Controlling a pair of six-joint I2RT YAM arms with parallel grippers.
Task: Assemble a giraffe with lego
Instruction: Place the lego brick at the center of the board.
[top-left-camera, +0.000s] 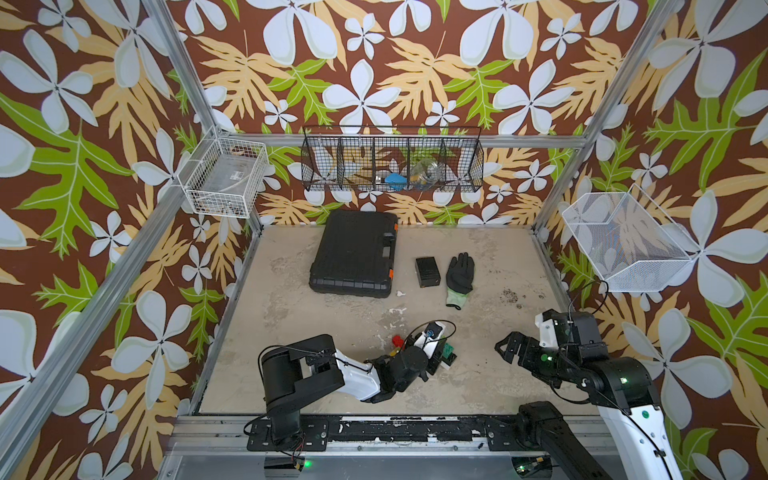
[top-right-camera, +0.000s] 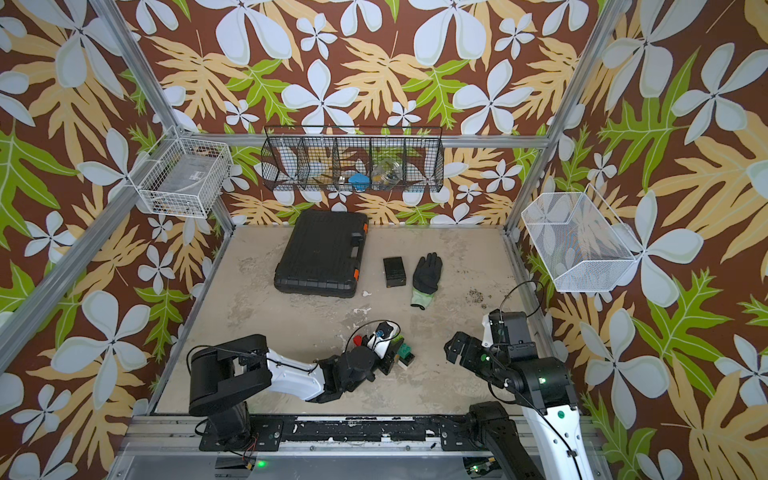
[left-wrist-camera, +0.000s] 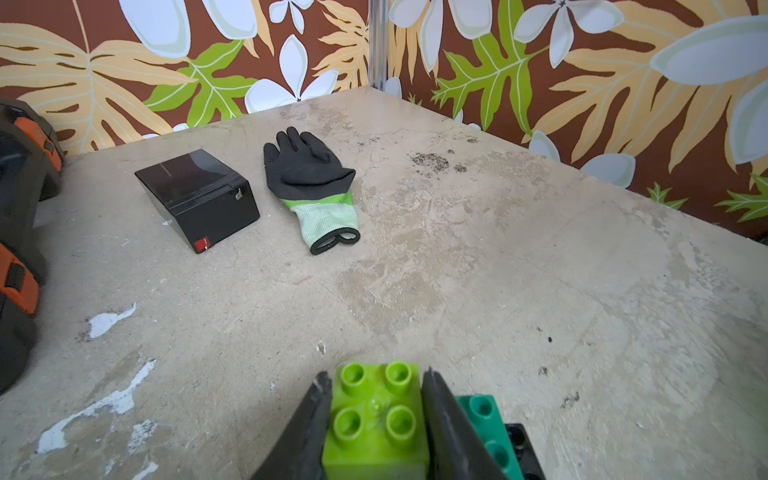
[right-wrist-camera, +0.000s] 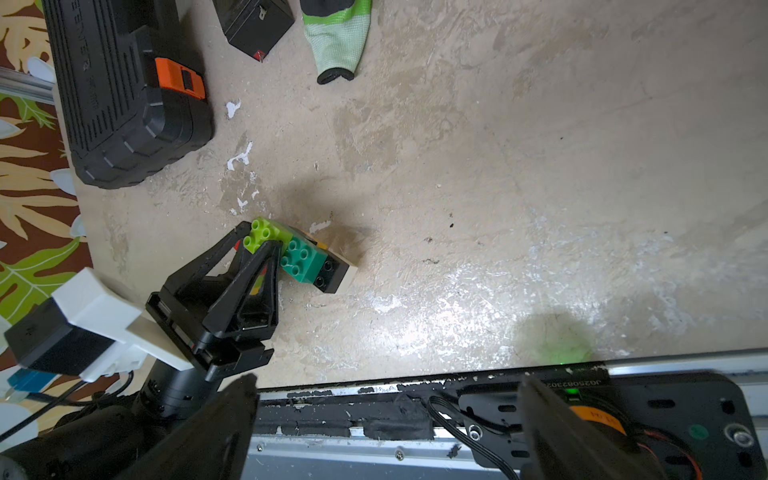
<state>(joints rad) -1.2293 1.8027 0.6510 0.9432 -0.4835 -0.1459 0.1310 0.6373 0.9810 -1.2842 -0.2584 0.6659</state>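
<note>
A lime green brick (left-wrist-camera: 376, 419) is filling the foreground of the left wrist view, and the left gripper (left-wrist-camera: 376, 380) is clamping it from both sides, its jaws narrow and pressing on the brick's walls. This brick is sitting on one end of a dark green brick (left-wrist-camera: 486, 419), which is resting on black and white bricks. This part-built giraffe (right-wrist-camera: 305, 259) is standing on the table (left-wrist-camera: 498, 270) near its front edge. A red brick (top-left-camera: 398, 340) is lying just beside the gripper.

On the back wall a black wire basket (top-left-camera: 390, 129) with several compartments is holding a blue object (top-left-camera: 395, 180) and something clear and crumpled (top-left-camera: 428, 170) next to it; its other contents are too small to tell. A white wire basket (top-left-camera: 216, 203) on the left post is holding a flat translucent item. A white mesh basket (top-left-camera: 648, 270) is hanging on the right. A black case (top-left-camera: 353, 253) is lying shut at the back, with a small black box (top-left-camera: 428, 272) and a glove (top-left-camera: 460, 276) beside it.

The right gripper (top-left-camera: 500, 348) is hovering well apart from the bricks — jaws spread wide, gripping nothing.
</note>
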